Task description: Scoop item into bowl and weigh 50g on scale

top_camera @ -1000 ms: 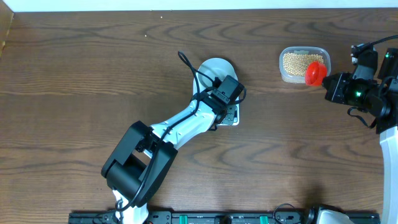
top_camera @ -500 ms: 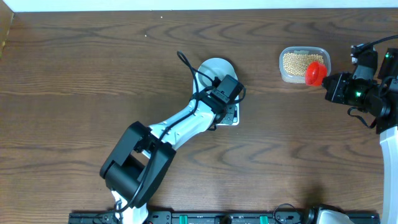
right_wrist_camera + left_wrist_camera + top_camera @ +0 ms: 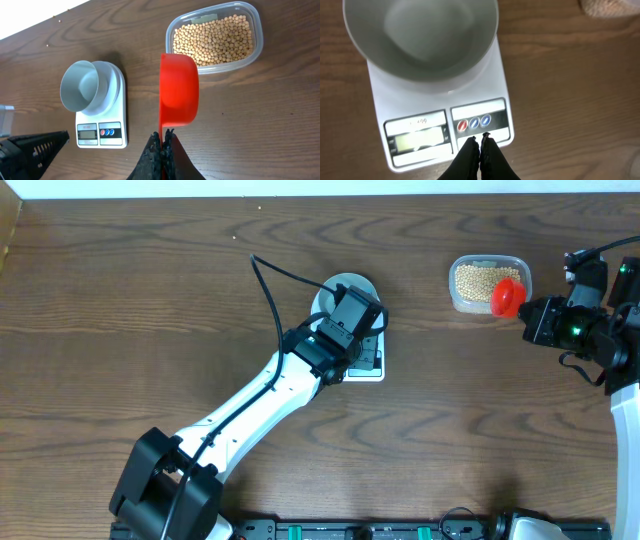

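Since a moment ago the left arm has stretched out long across the wooden table (image 3: 150,280), and its left gripper (image 3: 480,142) has risen straight up above the scale (image 3: 500,75); the right arm looks the same as it did. Both black fingers of that left gripper are pressed tight together with nothing between them, and their tips point just below the three little round buttons (image 3: 474,123). They do not touch the scale but only hang above it. The screen (image 3: 417,140) is too blurry to read. The pale bowl (image 3: 420,65) stands on the scale and is empty. All the beans (image 3: 212,40) lie in the clear plastic tub (image 3: 260,30), well apart from the bowl. These beans look small, hard, round and light, so I think they would roll and bounce away — two fingers could never pinch up enough of them. The red scoop (image 3: 179,90) is the thing to use, held by its thin handle. The right gripper (image 3: 162,136) has its fingers clamped on that handle, with the cup end right beside the tub — I cannot see inside the cup. The bowl looks light too, so a bump could slide it.
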Tool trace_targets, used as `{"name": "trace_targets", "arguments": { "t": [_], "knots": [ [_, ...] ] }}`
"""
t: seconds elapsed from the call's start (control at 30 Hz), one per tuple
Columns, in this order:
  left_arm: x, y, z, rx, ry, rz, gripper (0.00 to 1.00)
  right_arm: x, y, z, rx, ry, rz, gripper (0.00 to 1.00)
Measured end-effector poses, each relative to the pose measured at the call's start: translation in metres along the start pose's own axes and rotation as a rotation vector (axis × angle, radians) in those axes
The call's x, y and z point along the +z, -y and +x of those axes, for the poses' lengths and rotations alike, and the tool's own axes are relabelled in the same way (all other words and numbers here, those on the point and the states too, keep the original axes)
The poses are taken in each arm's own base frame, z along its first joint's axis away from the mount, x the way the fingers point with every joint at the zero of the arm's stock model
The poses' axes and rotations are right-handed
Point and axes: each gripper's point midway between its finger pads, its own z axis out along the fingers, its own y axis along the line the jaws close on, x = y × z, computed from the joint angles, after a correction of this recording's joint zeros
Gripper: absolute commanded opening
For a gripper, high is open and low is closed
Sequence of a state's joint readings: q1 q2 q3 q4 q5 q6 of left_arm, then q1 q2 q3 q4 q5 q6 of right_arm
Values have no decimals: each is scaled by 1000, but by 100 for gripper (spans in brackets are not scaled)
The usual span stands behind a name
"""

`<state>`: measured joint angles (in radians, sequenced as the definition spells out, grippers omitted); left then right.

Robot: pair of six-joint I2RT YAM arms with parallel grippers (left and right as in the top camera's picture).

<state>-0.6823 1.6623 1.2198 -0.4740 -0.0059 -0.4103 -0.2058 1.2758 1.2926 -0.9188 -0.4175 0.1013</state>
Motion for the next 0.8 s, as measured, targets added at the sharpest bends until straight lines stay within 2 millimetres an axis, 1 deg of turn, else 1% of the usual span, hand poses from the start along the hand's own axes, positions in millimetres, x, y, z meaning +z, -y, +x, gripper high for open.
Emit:
{"name": "trace_targets", "arguments": {
  "t": [0.13,0.2,0.3,0.33,0.37,0.47,0.6,0.8],
  "knots": [
    [1,-2,4,9,-13,-7,7,0,0,0,0,0,0,1],
    [6,-3,7,28,-26,-13,7,0,0,0,0,0,0,1],
    [29,-8,19,63,-76,-36,7,0,0,0,0,0,0,1],
    [33,-9,21,68,-85,-40,7,0,0,0,0,0,0,1],
    [42,-11,28,79,-111,-52,7,0,0,0,0,0,0,1],
    [55,-17,40,86,-152,-72,7,0,0,0,0,0,0,1],
    [61,-20,46,90,-172,-80,7,0,0,0,0,0,0,1],
    [66,-19,46,90,-170,-79,7,0,0,0,0,0,0,1]
  ]
}}
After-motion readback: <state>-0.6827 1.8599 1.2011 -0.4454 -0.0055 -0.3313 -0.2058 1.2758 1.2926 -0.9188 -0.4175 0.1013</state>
